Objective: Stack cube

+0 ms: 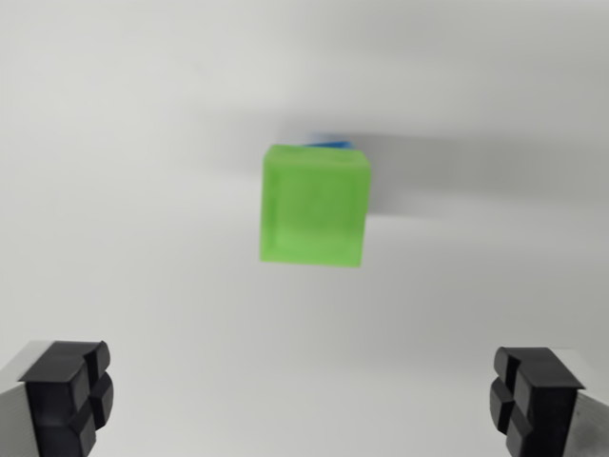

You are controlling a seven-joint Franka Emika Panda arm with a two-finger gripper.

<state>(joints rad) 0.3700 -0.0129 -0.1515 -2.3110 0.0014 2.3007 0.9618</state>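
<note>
Near the centre of the frame, slightly above the middle, lay the green cube, resting on a plain white table. Behind its upper edge a thin sliver of a blue block showed, most of it hidden; whether the green cube sat on it or merely in front of it could not be told from this view. Along the bottom edge stood the two black fingertips of the gripper, one in the lower left corner and one in the lower right, spread wide with nothing between them. The green cube lay above the midpoint of the gap in the picture, well apart from both pads and roughly centred between them. Its faces appeared nearly square, so no long axis governed the approach. Judged from this, either the stack was finished or the green cube awaited a grasp from directly ahead.
</note>
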